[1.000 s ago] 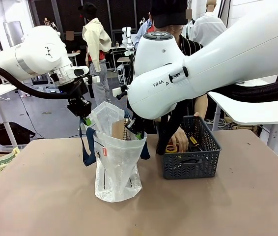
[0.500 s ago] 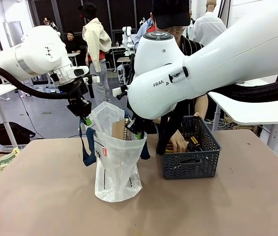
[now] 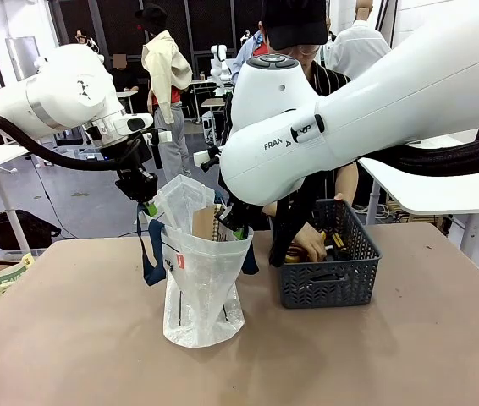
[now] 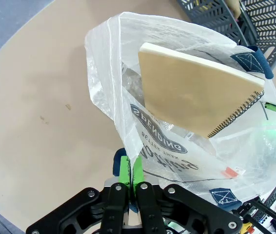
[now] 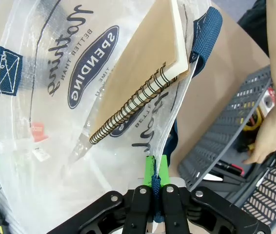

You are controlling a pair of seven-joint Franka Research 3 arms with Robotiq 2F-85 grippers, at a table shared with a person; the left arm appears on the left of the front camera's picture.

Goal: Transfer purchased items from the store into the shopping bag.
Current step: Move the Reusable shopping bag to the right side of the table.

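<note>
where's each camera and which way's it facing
Front: fixed between the arms, facing the person across the table; left arm and right arm hold the shopping bag open.
Left wrist: on the left arm, looking past the left tool into the bag.
Right wrist: on the right arm, looking along the right tool at bag, basket and person's hand.
Shared: both wrist views show the notebook in the bag.

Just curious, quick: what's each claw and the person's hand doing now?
Left gripper: shut on the shopping bag's rim.
Right gripper: shut on its other rim.
Person's hand: in the basket; grip cannot be told.
</note>
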